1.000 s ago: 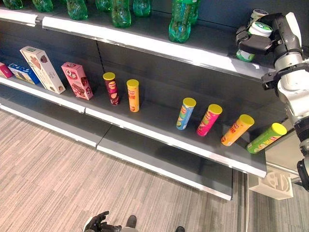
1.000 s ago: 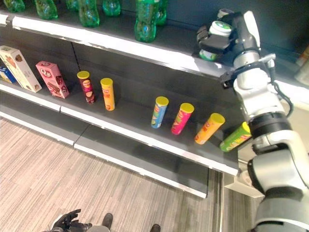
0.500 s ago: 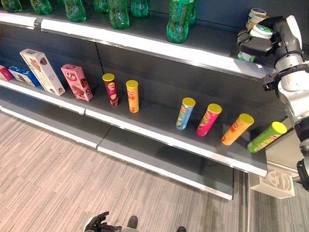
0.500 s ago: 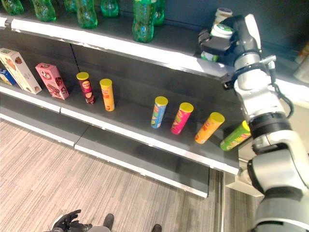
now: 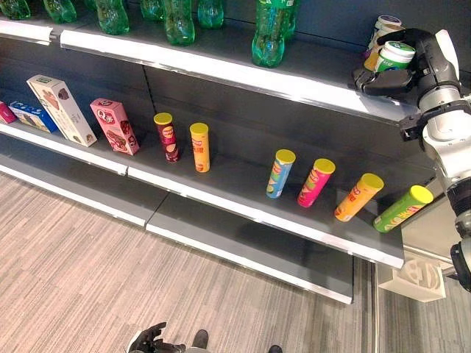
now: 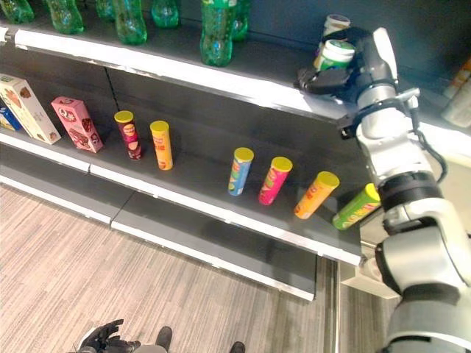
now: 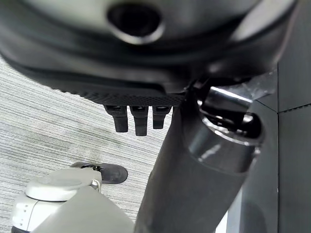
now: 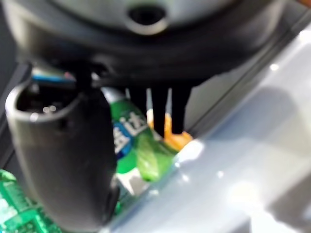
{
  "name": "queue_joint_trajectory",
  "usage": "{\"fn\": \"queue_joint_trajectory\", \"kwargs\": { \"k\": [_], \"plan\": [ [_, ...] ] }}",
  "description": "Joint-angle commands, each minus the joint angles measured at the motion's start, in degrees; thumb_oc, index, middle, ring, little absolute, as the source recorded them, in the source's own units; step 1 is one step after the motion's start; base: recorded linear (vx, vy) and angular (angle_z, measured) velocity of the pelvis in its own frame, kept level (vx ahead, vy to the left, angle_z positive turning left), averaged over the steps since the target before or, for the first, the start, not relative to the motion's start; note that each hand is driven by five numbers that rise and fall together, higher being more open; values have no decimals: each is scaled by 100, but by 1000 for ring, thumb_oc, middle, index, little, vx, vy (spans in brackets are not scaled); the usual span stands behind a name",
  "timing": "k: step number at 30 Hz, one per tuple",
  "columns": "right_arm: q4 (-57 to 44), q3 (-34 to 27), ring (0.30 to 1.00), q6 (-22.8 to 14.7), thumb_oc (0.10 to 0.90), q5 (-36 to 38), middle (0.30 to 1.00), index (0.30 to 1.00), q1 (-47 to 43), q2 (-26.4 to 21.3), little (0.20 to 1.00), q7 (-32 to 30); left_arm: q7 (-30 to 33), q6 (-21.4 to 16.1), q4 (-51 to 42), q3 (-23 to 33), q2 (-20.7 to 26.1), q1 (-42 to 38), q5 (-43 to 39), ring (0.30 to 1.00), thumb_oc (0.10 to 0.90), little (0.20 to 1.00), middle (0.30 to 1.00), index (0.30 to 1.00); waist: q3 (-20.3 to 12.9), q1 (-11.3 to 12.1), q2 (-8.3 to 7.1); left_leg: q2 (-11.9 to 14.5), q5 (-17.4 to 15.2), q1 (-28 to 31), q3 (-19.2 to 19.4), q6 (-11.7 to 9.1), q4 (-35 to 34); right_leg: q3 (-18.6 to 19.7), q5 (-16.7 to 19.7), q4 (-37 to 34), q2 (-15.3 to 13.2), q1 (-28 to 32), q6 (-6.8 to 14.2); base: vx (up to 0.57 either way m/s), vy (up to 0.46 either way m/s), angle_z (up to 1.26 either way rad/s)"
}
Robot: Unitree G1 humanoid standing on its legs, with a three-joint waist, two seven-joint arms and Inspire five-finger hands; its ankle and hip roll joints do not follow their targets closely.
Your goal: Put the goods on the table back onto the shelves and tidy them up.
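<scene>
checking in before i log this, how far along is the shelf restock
Mostly shelved: green bottles stand on the top shelf, tall cans and boxes below. In hand: the right hand sits at a green can standing on the top shelf's right end. The tubes stand upright and need no straightening. The left hand hangs low.

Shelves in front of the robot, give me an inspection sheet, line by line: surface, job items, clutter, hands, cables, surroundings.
Surface: dark top shelf with a white front edge; middle shelf below it.
Job's things: green can with white lid at the top shelf's right end, beside other cans.
Clutter: green bottles on the top shelf; crisp tubes on the middle shelf, the right-hand ones upright; boxes further left.
Hands: right hand around the can, fingers loosely open; left hand low, over the floor.
Cables: nothing seen.
Surroundings: striped grey floor; white block at the lower right.
</scene>
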Motion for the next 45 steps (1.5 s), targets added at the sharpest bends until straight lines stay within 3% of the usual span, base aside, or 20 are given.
{"fn": "queue_joint_trajectory", "kwargs": {
  "k": [1,12,15,18,22,23,28,30,33,35,37,38,40,41,43,45],
  "plan": [
    [217,188,900,-246,800,-35,900,900,-856,-85,900,-125,123,-260,92,-366,318,-306,46,900,800,900,900,900,-113,61,-259,27,-709,248,624,-131,18,20,-528,45,-349,404,575,0,0,0],
    [-371,-148,900,-406,800,157,900,900,-714,-168,900,-354,99,-229,90,-376,277,-277,42,900,800,900,900,900,-120,17,-242,28,-740,271,647,-116,18,39,-530,45,-350,397,583,1,4,-3],
    [-1517,-696,900,-618,800,-152,900,900,-438,-400,900,-836,115,-187,52,-334,238,-243,133,900,800,900,900,900,-112,-33,-207,20,-768,277,660,-86,18,60,-537,45,-358,387,596,10,34,-4],
    [-3334,-1833,900,-970,800,-287,900,900,441,-651,900,-1215,175,-167,22,-186,168,-267,241,900,800,900,900,900,-125,-148,-176,7,-815,276,691,-46,18,107,-546,45,-368,335,612,13,47,0],
    [-4339,-2677,900,-1186,800,-279,900,900,1201,-672,900,-1310,180,-141,42,-26,82,-209,315,900,800,900,900,900,-123,-273,-144,-3,-863,294,739,-8,18,171,-542,45,-381,293,632,12,51,-5],
    [-4890,-3244,900,-1324,800,-231,900,900,1791,-619,900,-1351,174,-116,84,67,50,-211,393,900,800,900,900,900,-114,-372,-154,-16,-887,312,796,24,18,245,-509,45,-391,236,651,-5,88,-17],
    [-5950,-4474,900,-1553,800,253,900,900,3265,-176,900,-1018,115,-87,91,303,25,-81,509,900,800,900,900,900,-87,-599,-223,-89,-948,348,1059,124,18,573,-299,45,-441,18,723,-9,104,-29],
    [-6068,-4668,900,-1584,800,337,900,900,3568,-58,900,-977,103,-91,71,332,41,-55,482,900,800,900,900,900,-83,-592,-237,-96,-1033,416,1150,145,18,684,-299,45,-437,3,754,-2,109,-71],
    [-6321,-5062,900,-1621,800,617,900,900,4349,562,900,-726,98,-86,13,506,82,-54,497,900,800,900,900,900,178,-850,-229,-142,-1112,528,1474,298,18,1021,-3,396,-472,-420,902,-113,123,-78],
    [-6390,-5258,900,-1591,800,560,900,900,4706,712,900,-715,94,-112,-105,615,163,-95,496,900,800,900,900,900,295,-991,-175,-101,-1088,555,1637,326,18,1293,157,780,-426,-680,976,-89,33,-109],
    [-6433,-5353,900,-1568,800,489,900,900,4844,729,900,-745,91,-121,-134,642,225,-141,494,900,800,900,900,900,343,-963,-138,-43,-1073,560,1753,331,18,1466,96,967,-409,-853,976,-67,-19,-76],
    [-6321,-5378,900,-1567,800,470,900,900,4864,622,900,-784,76,-157,-258,645,321,-134,493,900,800,900,900,900,346,-974,-81,94,-1044,589,1963,285,18,1160,212,928,-728,-861,969,-40,-91,-66],
    [-6275,-5462,900,-1523,800,446,900,900,4916,529,900,-815,55,-155,-325,665,399,-129,475,900,800,900,900,900,307,-980,-86,216,-1004,602,2168,224,18,680,417,810,-1102,-833,948,-26,-178,-92],
    [-6221,-5473,900,-1515,800,434,900,900,4860,433,900,-843,39,-168,-401,688,435,-91,431,900,800,900,900,900,234,-937,-160,279,-1002,621,2420,147,18,155,591,565,-1302,-755,976,9,-231,-108],
    [-6174,-5526,900,-1436,800,341,900,900,4885,343,900,-873,-6,-162,-444,757,443,-33,434,900,800,900,900,900,85,-870,-265,355,-1097,704,2604,37,18,-234,500,261,-1278,-574,976,112,-232,-114],
    [-6106,-5594,900,-1365,800,328,900,900,4973,262,900,-870,-29,-176,-464,786,412,18,424,900,800,900,900,900,-8,-851,-402,462,-970,732,2822,-86,54,-361,385,106,-1160,-451,976,120,-344,-85]
  ]
}}
